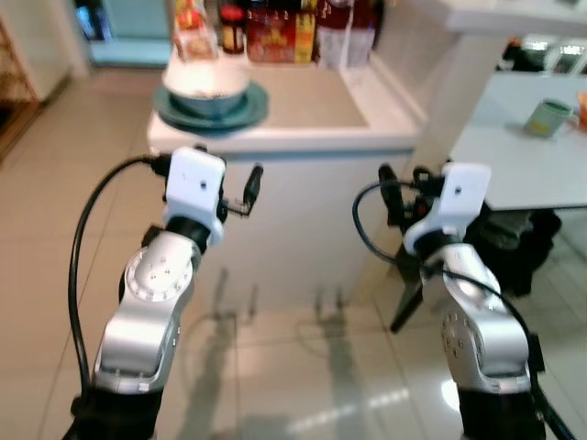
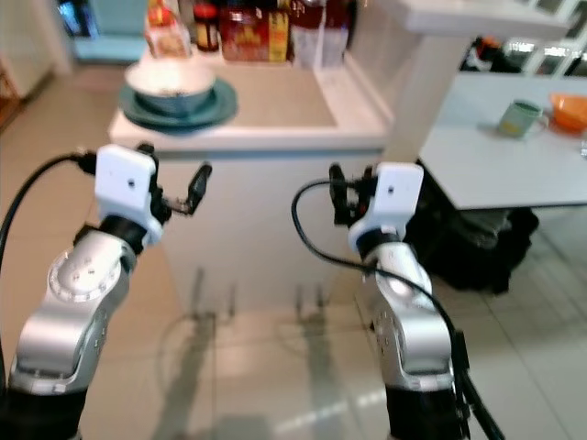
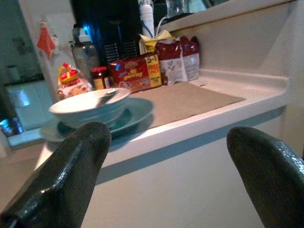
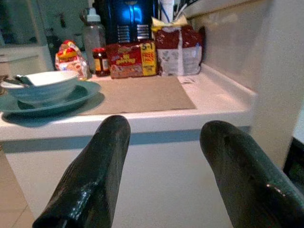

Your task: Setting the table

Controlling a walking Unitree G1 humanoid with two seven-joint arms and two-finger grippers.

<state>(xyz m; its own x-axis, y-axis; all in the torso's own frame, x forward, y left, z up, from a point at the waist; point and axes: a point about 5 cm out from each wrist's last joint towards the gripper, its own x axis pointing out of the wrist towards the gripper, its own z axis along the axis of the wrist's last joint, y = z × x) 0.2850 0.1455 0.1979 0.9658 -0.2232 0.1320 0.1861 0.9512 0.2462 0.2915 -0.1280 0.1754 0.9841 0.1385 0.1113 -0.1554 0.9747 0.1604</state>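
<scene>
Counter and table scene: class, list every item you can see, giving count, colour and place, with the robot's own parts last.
Bowl: one, white, on the plate, counter's left end.
Plate: one, teal, under the bowl.
Mat: one, brown, on the counter right of the plate.
Snack packets: several, mainly red, along the counter's back.
Jar: one, dark with red lid, beside the packets.
Bottle: one, clear, behind the jar.
Mug: one, green, on the grey table at right.
Orange dish: one, by the mug.
Left gripper: black fingers, open, before the counter.
Right gripper: black fingers, open, before the counter.
</scene>
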